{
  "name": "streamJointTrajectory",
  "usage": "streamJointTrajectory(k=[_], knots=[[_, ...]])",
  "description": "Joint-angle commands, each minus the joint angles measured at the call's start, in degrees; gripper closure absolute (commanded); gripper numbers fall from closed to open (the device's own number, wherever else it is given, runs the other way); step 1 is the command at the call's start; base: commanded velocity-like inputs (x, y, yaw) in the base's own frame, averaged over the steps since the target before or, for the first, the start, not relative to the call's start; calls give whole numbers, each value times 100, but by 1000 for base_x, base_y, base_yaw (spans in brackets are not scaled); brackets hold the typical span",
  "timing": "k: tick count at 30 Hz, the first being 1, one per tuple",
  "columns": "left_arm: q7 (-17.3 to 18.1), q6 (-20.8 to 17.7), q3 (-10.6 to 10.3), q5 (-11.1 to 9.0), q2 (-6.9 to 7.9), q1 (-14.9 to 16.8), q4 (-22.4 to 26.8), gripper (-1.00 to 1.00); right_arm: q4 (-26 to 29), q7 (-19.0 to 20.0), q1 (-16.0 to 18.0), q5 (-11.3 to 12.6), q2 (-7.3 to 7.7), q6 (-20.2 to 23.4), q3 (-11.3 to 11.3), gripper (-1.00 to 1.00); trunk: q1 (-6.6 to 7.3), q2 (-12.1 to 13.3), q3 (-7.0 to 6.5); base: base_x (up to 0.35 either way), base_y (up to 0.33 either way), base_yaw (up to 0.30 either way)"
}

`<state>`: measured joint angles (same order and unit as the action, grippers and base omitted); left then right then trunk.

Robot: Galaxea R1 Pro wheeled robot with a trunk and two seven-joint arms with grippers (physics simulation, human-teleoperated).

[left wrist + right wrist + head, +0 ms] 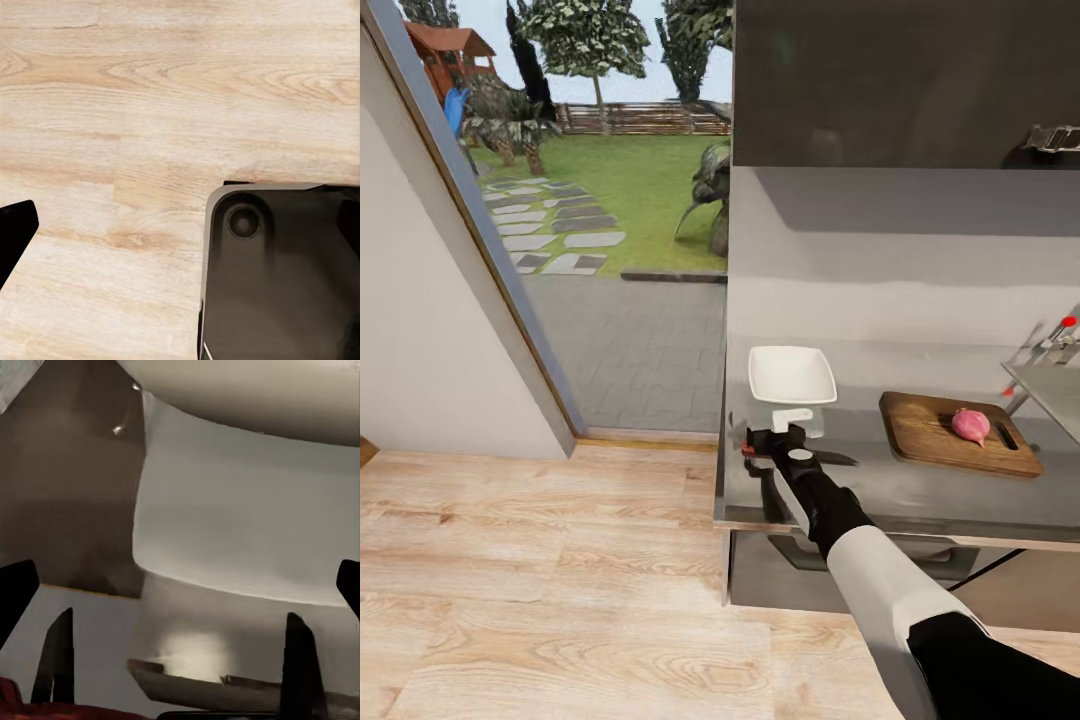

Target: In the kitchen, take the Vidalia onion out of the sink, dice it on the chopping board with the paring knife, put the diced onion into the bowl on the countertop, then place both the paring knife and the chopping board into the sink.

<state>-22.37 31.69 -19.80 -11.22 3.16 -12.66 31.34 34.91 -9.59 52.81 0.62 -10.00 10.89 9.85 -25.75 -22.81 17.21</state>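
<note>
Vidalia onion (970,424), pinkish-red and round, sits on the chopping board (935,432) near the board's slot-shaped handle hole, toward 3 o'clock in the head view. The board lies flat on the glossy grey countertop (880,490), its far corner close to the sink (1050,385), of which only a corner of the basin shows; the rest is cut off by the picture's edge. Part of the chrome tap (1050,345) with its small red knob also shows there, likewise cut off.

At about 12 o'clock from the right gripper (775,437), the white square bowl (791,374) rests on the countertop, apart from the board. The right gripper reaches over the counter's near edge, just short of the bowl. A slim dark blade, the paring knife (838,459), points out from beside the gripper's wrist toward 3 o'clock; its handle is hidden by the gripper, so whether the fingers pinch it cannot be told. In the right wrist view the two dark fingers (298,667) stand well apart, with the bowl's pale underside (247,390) looming close and blurred beyond them.

In the left wrist view, one dark fingertip (15,225) shows at the edge over the wooden floor (112,112), beside the robot's dark base (277,277); the left hand's spread cannot be told.
</note>
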Motion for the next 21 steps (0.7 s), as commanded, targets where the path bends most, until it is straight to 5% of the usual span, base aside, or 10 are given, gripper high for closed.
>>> streamJointTrajectory(k=[1,6,21], knots=[[-34,12,-49,-56,9,0,12,-100,7,-40,3,7,0,36,145,-100,-4,-10,9,0,0,0],[-38,12,-48,-56,9,0,12,-100,7,-43,3,8,0,43,410,-100,-4,-10,9,0,0,0],[-38,12,-46,-56,9,0,12,-100,7,-43,4,8,0,45,465,-100,-4,-10,9,0,0,0]])
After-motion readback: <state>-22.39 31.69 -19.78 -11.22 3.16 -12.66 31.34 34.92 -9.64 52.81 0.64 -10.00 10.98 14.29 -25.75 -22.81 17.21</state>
